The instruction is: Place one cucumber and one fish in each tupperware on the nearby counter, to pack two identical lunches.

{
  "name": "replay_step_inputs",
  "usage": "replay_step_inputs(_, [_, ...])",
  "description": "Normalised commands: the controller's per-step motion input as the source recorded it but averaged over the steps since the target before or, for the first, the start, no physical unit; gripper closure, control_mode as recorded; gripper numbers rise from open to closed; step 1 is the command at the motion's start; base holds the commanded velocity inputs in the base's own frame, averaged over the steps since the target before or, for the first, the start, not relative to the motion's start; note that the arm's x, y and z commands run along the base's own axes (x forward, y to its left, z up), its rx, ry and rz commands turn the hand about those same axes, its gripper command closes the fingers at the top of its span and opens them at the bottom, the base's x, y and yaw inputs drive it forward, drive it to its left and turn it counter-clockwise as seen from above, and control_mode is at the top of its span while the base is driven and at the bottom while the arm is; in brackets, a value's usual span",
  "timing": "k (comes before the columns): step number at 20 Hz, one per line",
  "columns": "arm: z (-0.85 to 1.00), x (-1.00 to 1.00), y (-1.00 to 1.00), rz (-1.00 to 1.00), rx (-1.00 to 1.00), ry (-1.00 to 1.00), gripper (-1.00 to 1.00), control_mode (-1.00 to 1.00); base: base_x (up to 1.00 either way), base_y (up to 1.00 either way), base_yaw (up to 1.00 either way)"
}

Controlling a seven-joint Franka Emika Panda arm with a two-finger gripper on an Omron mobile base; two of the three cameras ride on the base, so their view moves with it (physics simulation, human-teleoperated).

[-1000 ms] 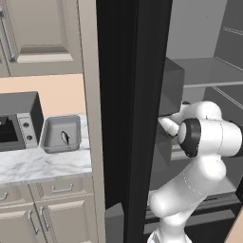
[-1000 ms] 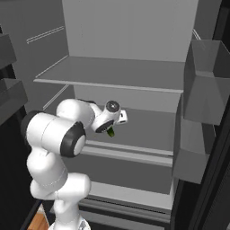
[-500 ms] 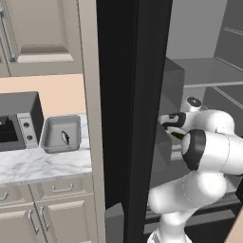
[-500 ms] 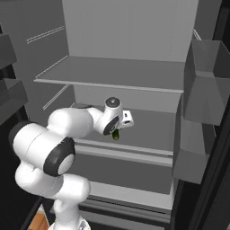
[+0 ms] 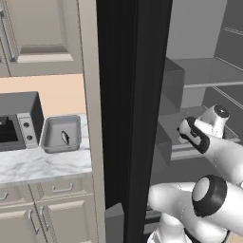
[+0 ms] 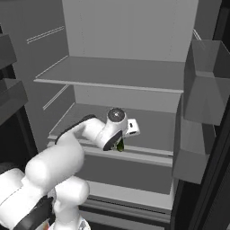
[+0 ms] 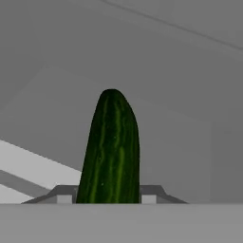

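Tool (image 6: 120, 144) grips the cucumber (image 7: 111, 149) by one end, inside the fridge just over its middle shelf (image 6: 148, 123). Held that way it could pivot or slip during the swing toward the grey tupperware (image 5: 60, 134) on the counter (image 5: 42, 163), or clip the fridge door frame (image 5: 135, 118).

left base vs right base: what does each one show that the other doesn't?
Left base: the marbled counter with the grey rectangular tupperware, a small dark item lying in it, beside the toaster oven.
Right base: the gripper shut on the cucumber, over the middle fridge shelf.
Both: the white arm reaching into the open fridge.
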Motion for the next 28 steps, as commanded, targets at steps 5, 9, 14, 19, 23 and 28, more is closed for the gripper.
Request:
replay_step_inputs(5, [0.60, -0.96, -0.18, 0.00, 0.00, -0.07, 1.00, -1.00, 0.00, 0.00, 0.00])
replay_step_inputs(9, [0.95, -0.90, -0.01, -0.07, -0.01, -0.05, 1.00, -1.00, 0.00, 0.00, 0.00])
replay_step_inputs(14, [1.00, -0.94, 0.00, -0.08, -0.01, -0.02, 1.00, -1.00, 0.00, 0.00, 0.00])
replay_step_inputs(19, [1.00, -0.74, 0.04, -0.03, 0.00, 0.00, 1.00, -1.00, 0.00, 0.00, 0.00])
replay_step_inputs(23, [0.95, -0.60, 0.31, 0.00, 0.00, -0.03, 1.00, -1.00, 0.00, 0.00, 0.00])
replay_step_inputs(28, [0.48, -0.63, 0.25, 0.03, 0.00, 0.00, 1.00, -1.00, 0.00, 0.00, 0.00])
